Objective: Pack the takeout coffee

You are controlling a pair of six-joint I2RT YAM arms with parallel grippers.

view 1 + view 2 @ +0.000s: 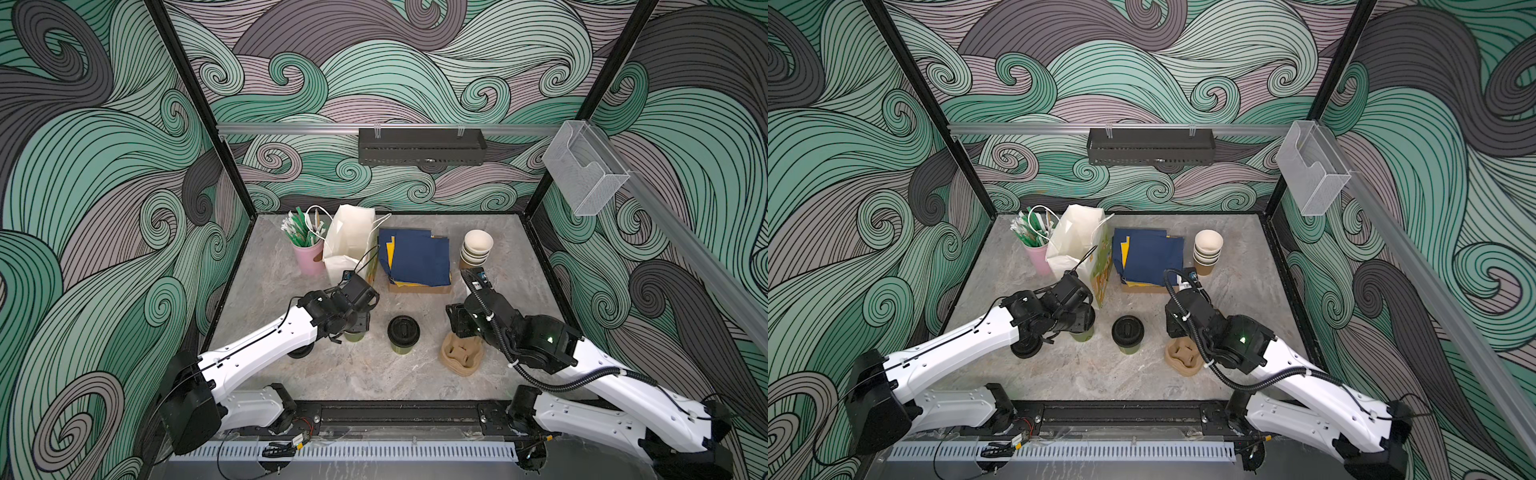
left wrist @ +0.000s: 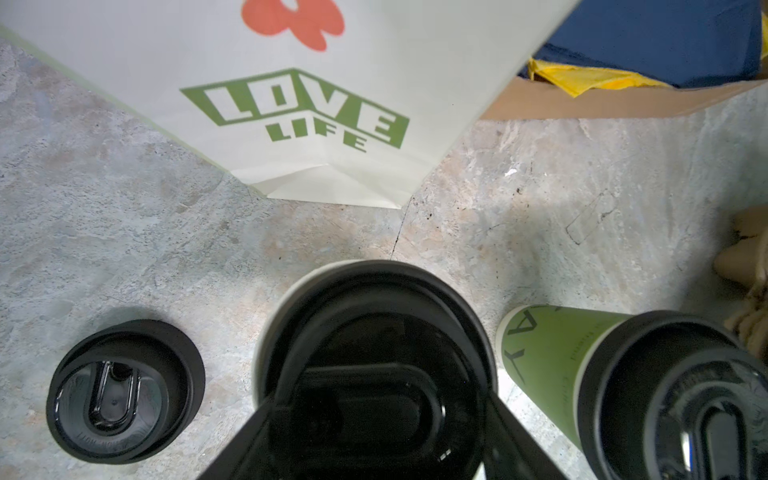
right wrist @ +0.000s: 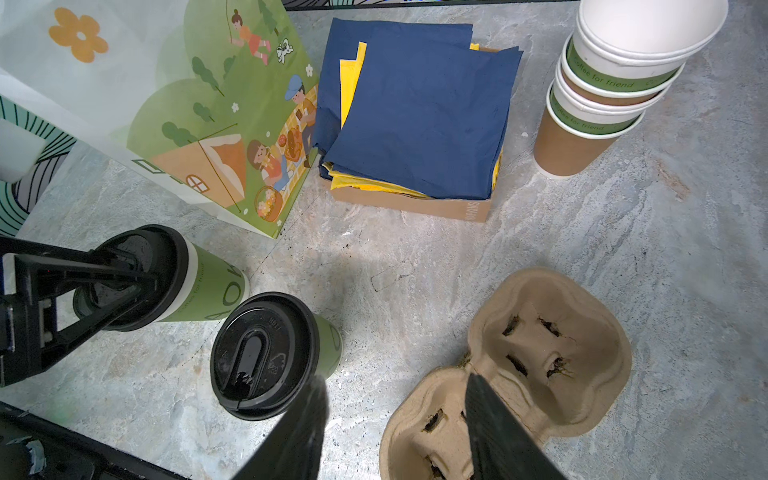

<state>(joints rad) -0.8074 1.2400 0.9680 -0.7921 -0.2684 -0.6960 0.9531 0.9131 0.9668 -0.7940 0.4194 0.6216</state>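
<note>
We see two olive-green paper cups with black sip lids, both upright: the left cup and the right cup stand near each other, not touching.

- paper bag: "LOVE LIFE" in green block letters on its side.
- stacked lidless cups: "coffee for friend" printed on the green bands.
- lidded cup by the bag and middle lidded cup: large dark letters, cut off, no whole word readable.
- cardboard box: small print on its side, too small to read.
</note>
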